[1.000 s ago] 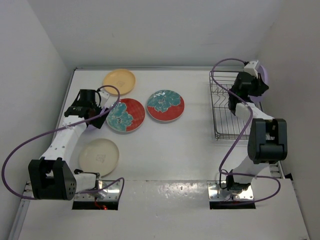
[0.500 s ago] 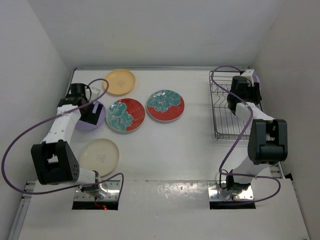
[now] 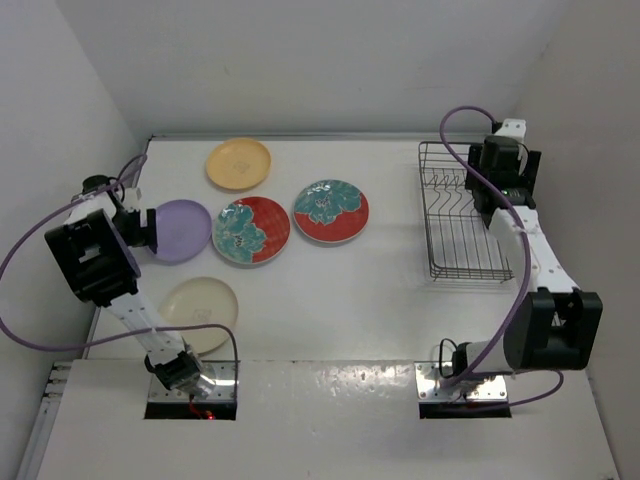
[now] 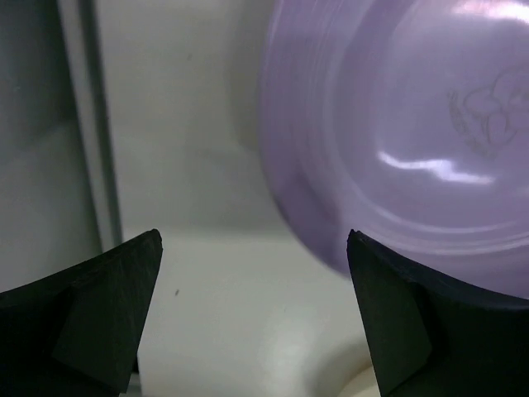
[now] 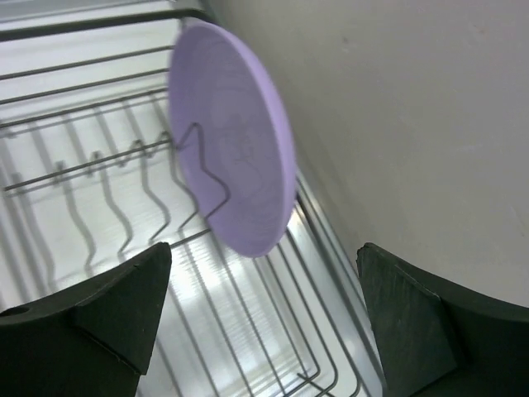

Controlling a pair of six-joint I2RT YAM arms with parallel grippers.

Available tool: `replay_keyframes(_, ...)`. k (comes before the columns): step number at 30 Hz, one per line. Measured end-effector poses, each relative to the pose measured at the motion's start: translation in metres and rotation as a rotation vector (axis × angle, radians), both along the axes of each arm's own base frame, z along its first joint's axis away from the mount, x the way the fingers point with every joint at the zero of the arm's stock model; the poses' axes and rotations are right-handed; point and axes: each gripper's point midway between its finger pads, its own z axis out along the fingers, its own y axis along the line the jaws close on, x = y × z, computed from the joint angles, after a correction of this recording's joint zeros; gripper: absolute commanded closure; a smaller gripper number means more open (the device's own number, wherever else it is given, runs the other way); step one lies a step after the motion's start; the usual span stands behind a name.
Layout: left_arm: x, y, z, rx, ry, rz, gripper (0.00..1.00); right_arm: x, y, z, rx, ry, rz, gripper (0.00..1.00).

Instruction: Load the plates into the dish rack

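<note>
One plate done, five to go. The racked plate [image 5: 235,136], lavender, stands on edge in the rack [image 5: 99,207], upper middle of the right wrist view. It is tilted, leans on a wire divider, and sits at the rack end just beside the wall [image 5: 397,107]. In the top view the rack [image 3: 460,215] is at upper right, and the right arm hides that plate.

The right gripper [image 5: 263,248] has its jaws spread wide and holds nothing. The racked plate is beyond the fingers and apart from them, so it looks released.

Still flat on the table [image 3: 340,290], left half of the top view:
- lavender plate [image 3: 178,230], far left
- left red plate [image 3: 250,230], just beside it
- right red plate [image 3: 331,211], toward centre
- yellow plate [image 3: 238,163], above them
- cream plate [image 3: 200,305], lower left, partly behind the left arm

The left gripper [image 4: 252,240] is wide open and empty, with bare table between the fingers. The lavender plate [image 4: 413,124] fills the upper right of the left wrist view, its rim near the right finger, and I can't tell whether they touch. Judgement: the lavender plate is the next pick and is not yet gripped. The remaining rack slots look free.
</note>
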Motion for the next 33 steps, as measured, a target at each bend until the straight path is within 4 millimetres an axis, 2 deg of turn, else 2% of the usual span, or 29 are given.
replay_keyframes(3,0.014,0.004,-0.024,-0.065,0.006,0.01,0.04,-0.003,0.016,0.009,0.031,-0.018,0.059,0.07)
replay_keyframes(5,0.02,0.002,-0.031,-0.087,-0.003,0.014,0.18,-0.006,0.025,0.014,0.045,-0.024,0.09,0.07)
replay_keyframes(6,0.023,0.002,-0.033,-0.095,-0.01,0.018,0.37,-0.008,0.029,0.015,0.05,-0.023,0.101,0.07)
replay_keyframes(8,0.028,0.002,-0.036,-0.109,-0.02,0.022,0.55,-0.011,0.037,0.019,0.054,-0.029,0.124,0.07)
replay_keyframes(9,0.03,0.001,-0.037,-0.116,-0.025,0.019,0.74,-0.013,0.04,0.019,0.055,-0.03,0.131,0.07)
replay_keyframes(11,0.033,0.0,-0.037,-0.124,-0.039,0.023,0.95,-0.02,0.046,0.02,0.058,-0.03,0.151,0.07)
replay_keyframes(12,0.037,0.0,-0.033,-0.134,-0.059,0.019,1.0,-0.023,0.049,0.02,0.058,-0.03,0.159,0.06)
replay_keyframes(14,0.042,0.005,-0.027,-0.12,-0.079,0.009,1.0,-0.029,0.054,0.023,0.06,-0.037,0.177,0.06)
replay_keyframes(18,0.036,0.01,-0.025,-0.153,-0.089,0.03,1.0,-0.034,0.065,0.032,0.064,-0.057,0.225,0.06)
replay_keyframes(21,0.032,0.017,-0.012,-0.161,-0.116,0.035,1.0,-0.036,0.079,0.032,0.092,-0.049,0.295,0.05)
replay_keyframes(23,0.032,0.021,0.013,-0.129,-0.152,0.015,1.0,-0.035,0.098,0.028,0.134,-0.026,0.39,0.06)
replay_keyframes(24,0.036,0.021,0.032,-0.1,-0.184,-0.004,1.0,-0.035,0.111,0.028,0.162,-0.014,0.454,0.06)
replay_keyframes(26,0.05,0.017,0.082,-0.027,-0.281,-0.059,1.0,-0.035,0.141,0.03,0.219,0.002,0.584,0.06)
replay_keyframes(28,0.073,-0.005,0.152,0.057,-0.429,-0.153,1.0,-0.035,0.179,0.038,0.271,0.005,0.725,0.06)
replay_keyframes(29,0.084,-0.024,0.184,0.089,-0.504,-0.211,1.0,-0.035,0.199,0.043,0.303,0.003,0.789,0.06)
replay_keyframes(30,0.095,-0.051,0.218,0.115,-0.585,-0.283,1.0,-0.035,0.225,0.05,0.347,-0.009,0.862,0.06)
replay_keyframes(31,0.103,-0.09,0.251,0.126,-0.669,-0.378,1.0,-0.035,0.244,0.056,0.388,-0.021,0.917,0.06)
replay_keyframes(33,0.109,-0.168,0.296,0.103,-0.792,-0.565,1.0,-0.035,0.287,0.07,0.487,-0.064,1.027,0.06)
